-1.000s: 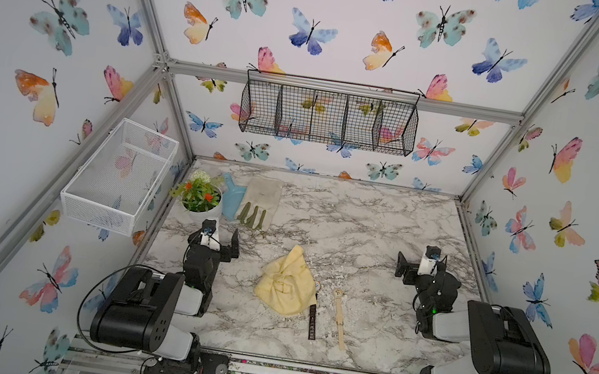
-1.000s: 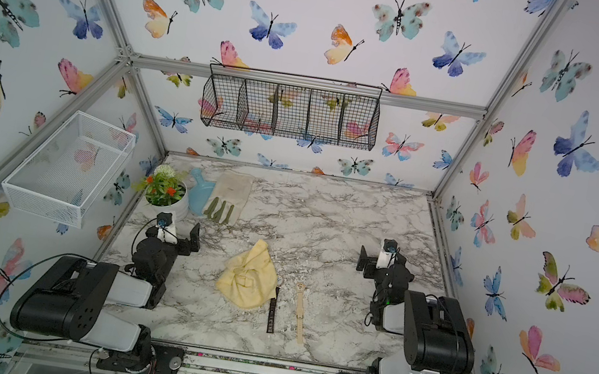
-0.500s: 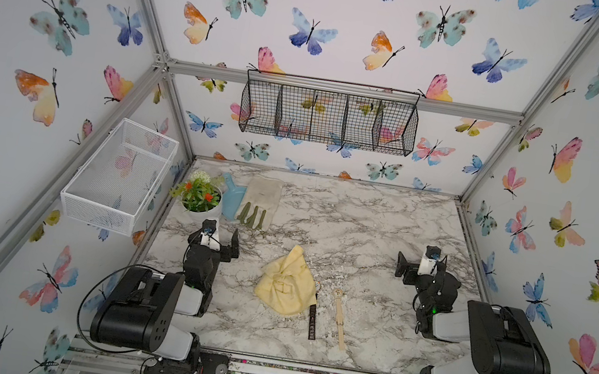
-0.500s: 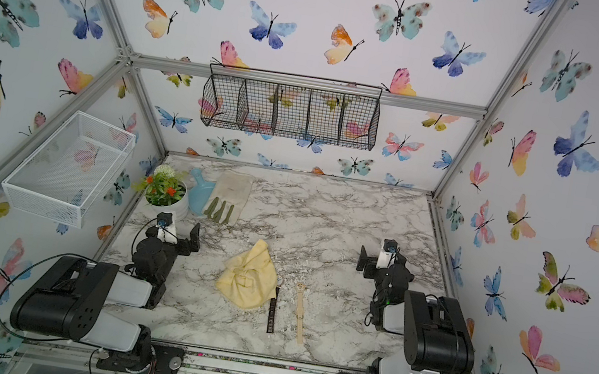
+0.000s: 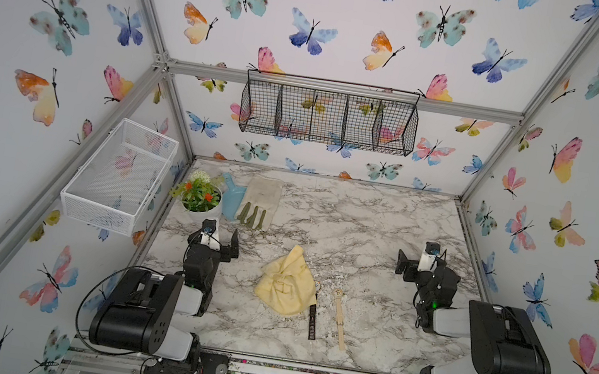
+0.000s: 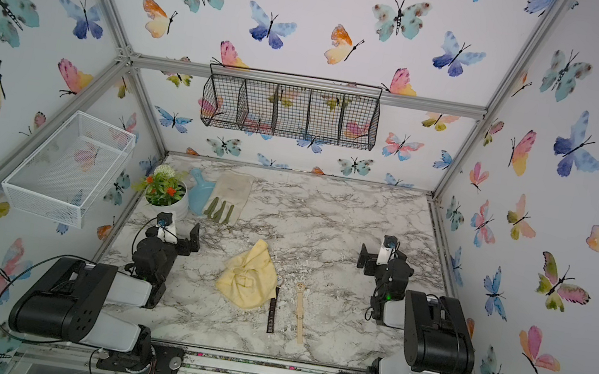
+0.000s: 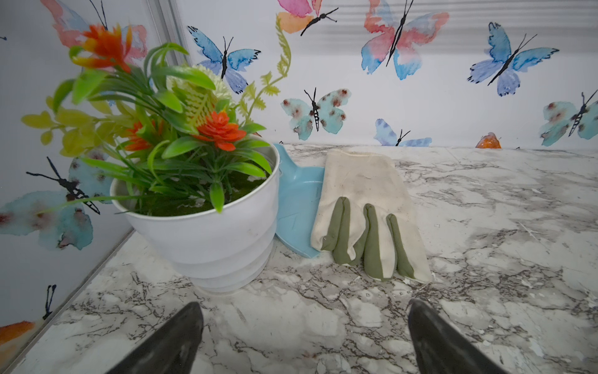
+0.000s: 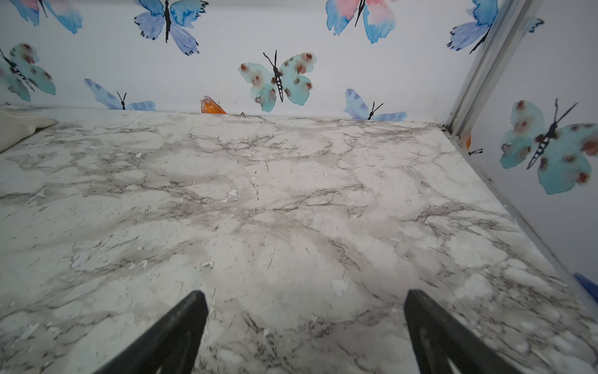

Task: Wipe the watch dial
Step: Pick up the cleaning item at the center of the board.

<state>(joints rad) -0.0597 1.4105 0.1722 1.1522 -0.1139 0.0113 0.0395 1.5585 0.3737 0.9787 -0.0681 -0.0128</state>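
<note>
A crumpled yellow cloth (image 5: 288, 286) (image 6: 248, 279) lies on the marble table in both top views, front centre. A dark watch strap (image 5: 313, 322) (image 6: 271, 316) sticks out from under the cloth's near right edge; the watch dial is not clearly visible there. Beside it lies a tan strap-like piece (image 5: 340, 318) (image 6: 299, 316) with a small round end. My left gripper (image 5: 216, 242) (image 6: 174, 237) (image 7: 305, 307) stands open and empty to the left of the cloth. On the right, my right gripper (image 5: 419, 266) (image 6: 379, 263) (image 8: 305, 296) is open over bare marble.
A white pot of artificial flowers (image 5: 200, 197) (image 7: 207, 233) stands just ahead of the left gripper, with a blue scoop (image 5: 232, 197) (image 7: 299, 207) and a cream and green glove (image 5: 259, 202) (image 7: 365, 210) beside it. A black wire basket (image 5: 327, 117) hangs on the back wall, a white one (image 5: 120, 176) on the left wall.
</note>
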